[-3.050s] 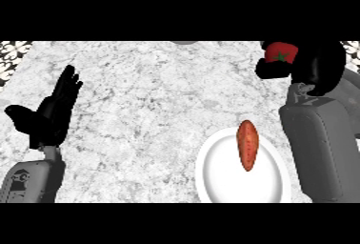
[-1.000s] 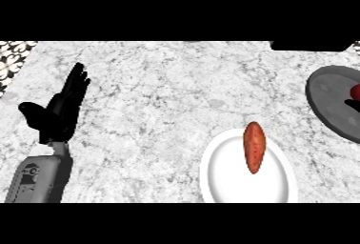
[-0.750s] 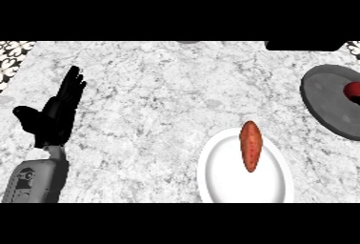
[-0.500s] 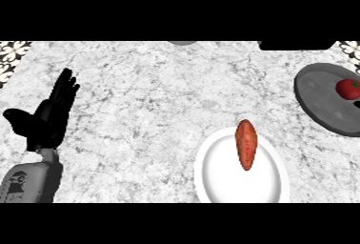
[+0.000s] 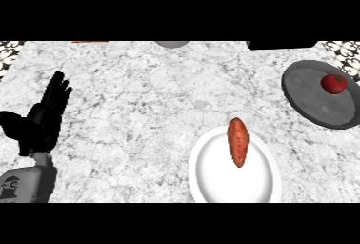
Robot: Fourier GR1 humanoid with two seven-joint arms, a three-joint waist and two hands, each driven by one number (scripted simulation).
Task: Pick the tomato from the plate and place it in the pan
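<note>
1. One round red tomato (image 5: 333, 84) sits inside the dark grey round pan (image 5: 309, 102), up and right of the white plate (image 5: 215, 183).
2. An orange sweet potato (image 5: 238, 141) lies on that plate.
3. The black left hand (image 5: 44, 119) rests far left of the plate, fingers spread upward.

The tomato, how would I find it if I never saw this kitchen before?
Look at the marble counter and go to its right edge, where a dark grey round pan sits. The tomato lies inside that pan, near its upper right side. It is small, round and bright red, unlike the long orange sweet potato lying on the white plate lower down.
</note>
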